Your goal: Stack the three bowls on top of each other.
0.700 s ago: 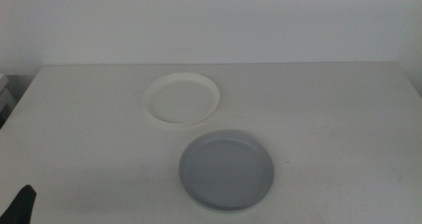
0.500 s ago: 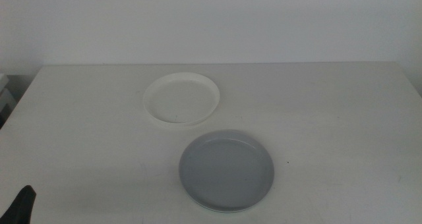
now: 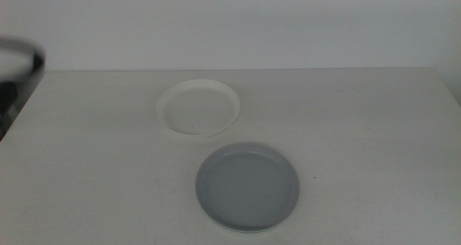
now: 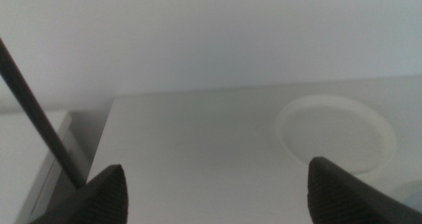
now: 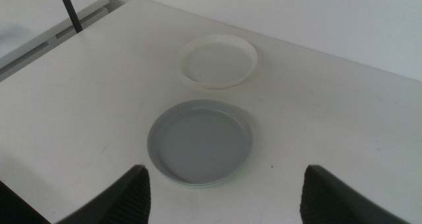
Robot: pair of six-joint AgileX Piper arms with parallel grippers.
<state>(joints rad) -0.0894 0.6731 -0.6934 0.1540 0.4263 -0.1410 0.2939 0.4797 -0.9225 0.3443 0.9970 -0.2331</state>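
bowls: a round white plastic bowl lies mid-table, a grey-blue one just nearer; no green bowl shows. left gripper and right gripper hang with jaws apart. risk: low rims could slip from a shallow pinch.

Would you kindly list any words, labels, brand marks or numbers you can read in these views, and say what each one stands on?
None: no text, label, brand or number can be read in any view.
White bowl: plain, no marking.
Grey-blue bowl: plain, only a tiny dark speck, not a character.
Table: bare surface with no print.
Left gripper and right gripper: dark textured jaws, open, no lettering.
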